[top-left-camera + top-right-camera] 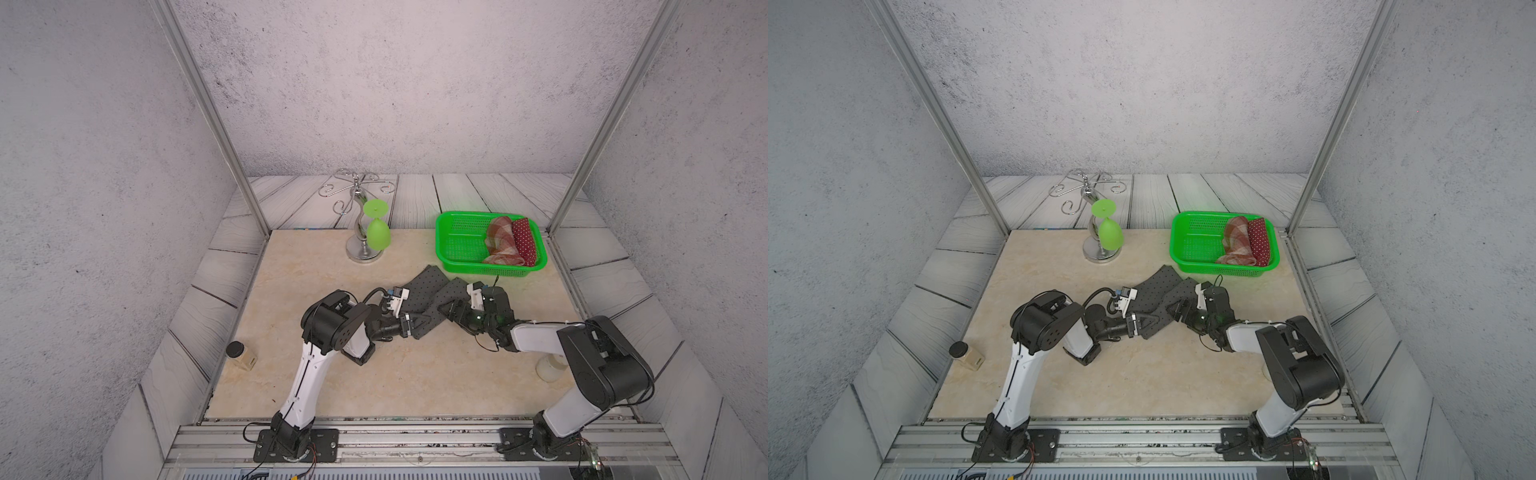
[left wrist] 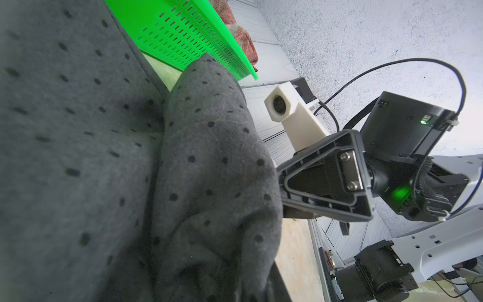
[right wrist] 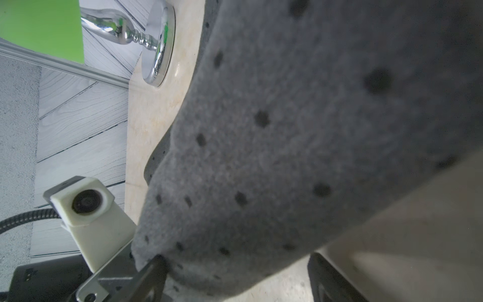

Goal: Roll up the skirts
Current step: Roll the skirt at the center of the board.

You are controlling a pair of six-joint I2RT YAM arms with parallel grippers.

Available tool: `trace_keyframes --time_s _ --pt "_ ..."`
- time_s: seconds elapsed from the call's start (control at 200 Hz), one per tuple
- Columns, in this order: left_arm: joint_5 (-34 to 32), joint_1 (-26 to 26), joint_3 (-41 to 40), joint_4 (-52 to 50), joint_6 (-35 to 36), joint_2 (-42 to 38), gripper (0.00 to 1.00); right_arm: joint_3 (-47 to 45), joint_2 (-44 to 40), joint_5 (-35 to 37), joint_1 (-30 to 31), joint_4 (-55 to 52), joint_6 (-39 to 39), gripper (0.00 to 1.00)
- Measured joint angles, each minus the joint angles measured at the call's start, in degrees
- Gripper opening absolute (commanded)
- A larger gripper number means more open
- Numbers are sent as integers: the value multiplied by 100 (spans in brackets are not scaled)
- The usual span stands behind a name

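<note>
Both grippers down on the dark grey skirt, in the middle of the table.
Pinched at its near corner by the left gripper, with jaws pressed together on the cloth. Met from the right by the right gripper, with jaws spread at a bunched fold. Sprawled just near of the green basket, far corner right beside it. Inside, along the right wall: plaid skirt and dark red skirt, rolled, side by side.
</note>
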Motion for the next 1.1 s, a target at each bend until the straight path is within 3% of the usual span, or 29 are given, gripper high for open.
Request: trace_keyframes --time_s 0.07,0.205,0.255,0.31,0.34,0.41,0.54,0.711,0.831,0.966,1.101 --pt "0 7 0 15 -76 11 0 118 170 0 2 103 57 76" --pt "35 24 26 48 -166 48 0 389 321 15 15 4 79 28" --pt "35 26 46 48 -219 52 19 479 350 39 24 -72 52 10" --pt "15 24 55 46 -238 52 52 505 352 70 46 -160 72 2" --pt "13 24 55 46 -236 50 65 505 352 105 57 -199 68 0" --pt "44 20 31 55 -229 -31 83 505 352 205 61 -315 24 0" --pt "-184 -79 -260 -863 302 -876 98 507 352 334 61 -474 -13 0" --pt "-1438 -332 -841 -3292 2321 -3187 99 398 216 463 76 -706 -133 0" --pt "-2680 -1340 -874 -4138 4483 -4548 99 221 -76 483 79 -933 -205 0" --pt "-3659 -2420 -1099 -4336 6666 -4756 99 42 -422 483 79 -1222 -313 1" --pt "-4503 -2990 -1287 -4629 8343 -4251 99 -173 -835 479 79 -1504 -398 1"
